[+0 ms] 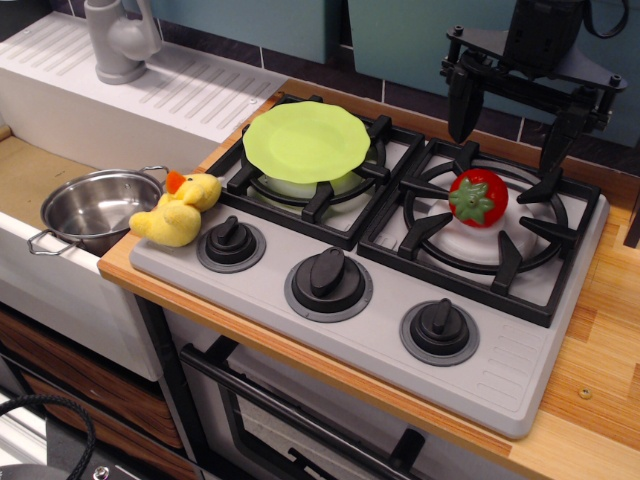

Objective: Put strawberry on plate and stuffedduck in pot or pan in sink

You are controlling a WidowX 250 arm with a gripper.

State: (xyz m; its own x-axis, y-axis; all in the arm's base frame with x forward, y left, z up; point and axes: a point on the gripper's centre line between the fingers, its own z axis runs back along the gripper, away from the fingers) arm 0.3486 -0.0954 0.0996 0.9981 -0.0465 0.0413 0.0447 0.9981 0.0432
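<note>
The red strawberry [477, 197] with its green cap sits on the right burner of the toy stove. The lime-green plate [306, 141] lies on the left burner. The yellow stuffed duck [178, 211] lies on the stove's front left corner, next to the sink. The steel pot [97, 208] stands in the sink [30, 180], empty. My black gripper [512, 125] hangs open above and behind the strawberry, apart from it and holding nothing.
Three black knobs [328, 274] line the stove's front. A grey tap [118, 38] stands on the ribbed white drainboard [190, 85] at the back left. Wooden counter [600, 380] runs along the right of the stove.
</note>
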